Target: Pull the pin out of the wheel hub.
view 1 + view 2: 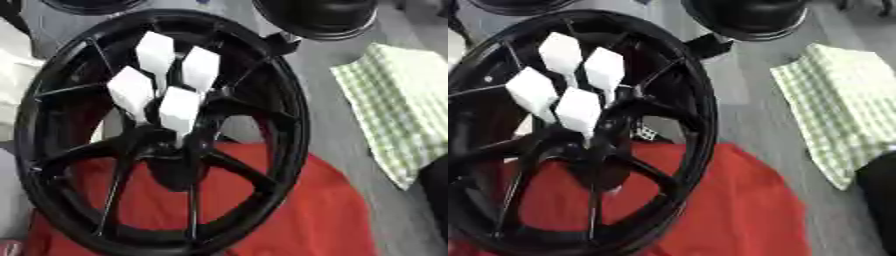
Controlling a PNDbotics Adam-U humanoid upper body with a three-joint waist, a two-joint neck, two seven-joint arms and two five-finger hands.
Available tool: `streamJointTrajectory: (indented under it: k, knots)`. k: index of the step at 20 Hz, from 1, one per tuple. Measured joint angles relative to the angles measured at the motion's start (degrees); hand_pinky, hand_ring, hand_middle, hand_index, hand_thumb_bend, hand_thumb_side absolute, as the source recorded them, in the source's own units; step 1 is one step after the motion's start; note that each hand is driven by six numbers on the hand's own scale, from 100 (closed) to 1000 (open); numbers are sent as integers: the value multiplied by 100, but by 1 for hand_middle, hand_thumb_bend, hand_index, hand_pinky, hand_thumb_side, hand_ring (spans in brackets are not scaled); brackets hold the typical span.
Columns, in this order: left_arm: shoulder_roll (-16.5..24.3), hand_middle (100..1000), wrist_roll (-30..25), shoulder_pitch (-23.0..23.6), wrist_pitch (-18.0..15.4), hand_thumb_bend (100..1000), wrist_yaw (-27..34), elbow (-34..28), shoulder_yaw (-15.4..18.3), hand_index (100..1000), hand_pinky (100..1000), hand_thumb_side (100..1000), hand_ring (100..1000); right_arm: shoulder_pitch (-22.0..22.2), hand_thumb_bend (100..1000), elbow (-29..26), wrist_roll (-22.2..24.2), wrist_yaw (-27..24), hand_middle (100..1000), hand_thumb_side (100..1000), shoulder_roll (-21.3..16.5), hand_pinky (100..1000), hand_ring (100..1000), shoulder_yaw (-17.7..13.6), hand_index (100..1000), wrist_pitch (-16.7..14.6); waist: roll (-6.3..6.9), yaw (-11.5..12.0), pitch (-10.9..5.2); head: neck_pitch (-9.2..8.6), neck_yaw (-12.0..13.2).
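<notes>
A black spoked wheel (295, 125) stands tilted on a red cloth (324, 210) and fills the left and middle of both views. From its hub (171, 150) rise several white pins (179, 110) with flat, angular white heads, bunched close together above the centre. Their lower ends disappear into the dark hub. Neither of my hands shows on or near the wheel. No hand touches the pins.
A green-and-white checked cloth (402, 100) lies on the grey surface to the right. Black round objects (324, 17) sit at the far edge. Something white (13, 85) lies at the left edge. A dark shape (878, 200) juts in at the lower right edge.
</notes>
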Motion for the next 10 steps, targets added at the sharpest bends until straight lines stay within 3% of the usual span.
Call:
streamJointTrajectory:
  k: [4,10]
  knots:
    - [61,787,-5,9,1,315,-16,-37,2,812,737,927,784,-248,100,9,356,355,773,352,17,900,843,412,815,-244,-20,36,85,-121,-27]
    - [88,787,-14,12,-7,313,-19,-95,6,812,738,928,784,-606,100,203,948,633,781,360,239,902,848,622,825,-504,-42,37,164,-246,-27]
